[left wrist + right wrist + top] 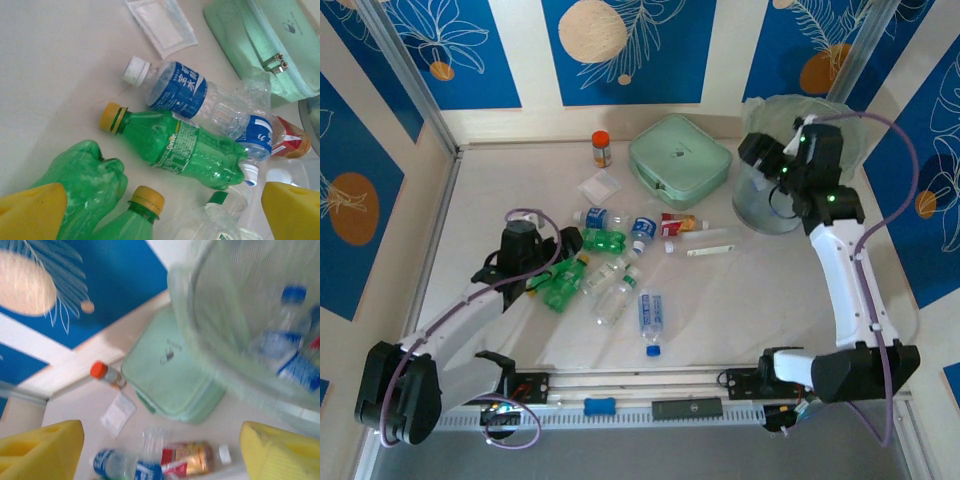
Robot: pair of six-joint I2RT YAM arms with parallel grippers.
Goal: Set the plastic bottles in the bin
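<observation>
Left gripper (pixel 160 215): wide, empty | green bottle (pixel 185 150): found just ahead, long axis laid jaw-to-jaw, well apart from bin (pixel 757 208) | right gripper (pixel 160 450): parted, empty, at bin rim

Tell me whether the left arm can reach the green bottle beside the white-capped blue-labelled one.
Probably yes: the open left gripper hangs near the green bottle and nothing covers its middle, though the blue-labelled bottle crowds one side.
</observation>
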